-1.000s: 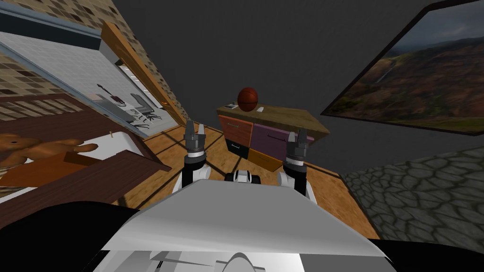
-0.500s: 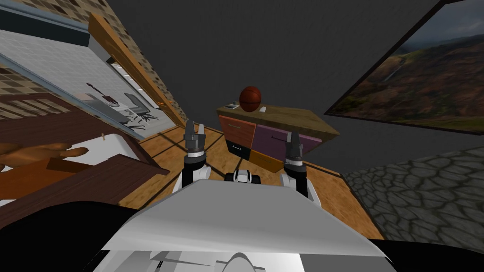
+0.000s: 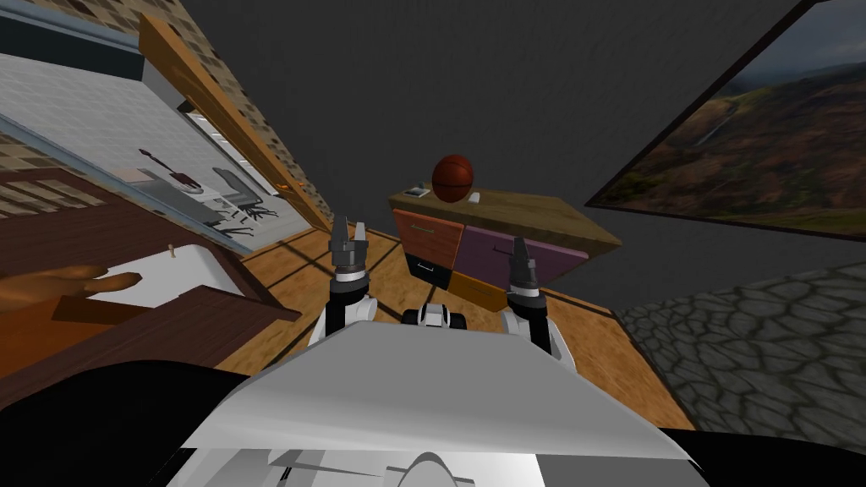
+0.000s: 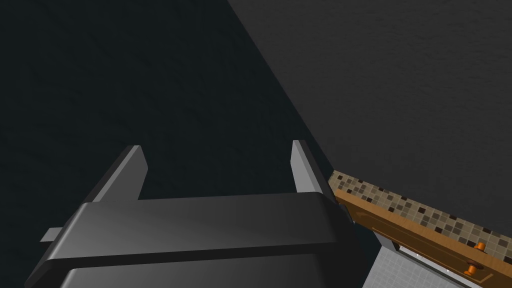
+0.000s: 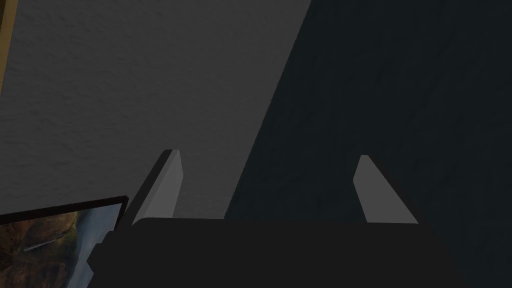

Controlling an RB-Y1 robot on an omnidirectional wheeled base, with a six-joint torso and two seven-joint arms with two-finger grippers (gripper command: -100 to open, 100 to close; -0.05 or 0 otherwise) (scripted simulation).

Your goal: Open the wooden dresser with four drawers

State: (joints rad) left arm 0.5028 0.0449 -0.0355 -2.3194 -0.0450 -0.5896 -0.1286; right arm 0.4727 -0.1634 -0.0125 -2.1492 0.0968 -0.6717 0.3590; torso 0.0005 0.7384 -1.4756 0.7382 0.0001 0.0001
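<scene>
Against the dark wall ahead of you stands the dresser, wooden top, four coloured drawer fronts closed, a brown ball near the top's left edge. Your left gripper and right gripper hang short of it, fingers apart.

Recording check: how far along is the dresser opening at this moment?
Done: nothing on the dresser itself; its four drawer fronts look flush and shut. In hand: I face it across the wooden floor, left jaws and right jaws both open and empty, raised in front of me. Left: close the gap, take hold of one drawer, pull it out.
</scene>
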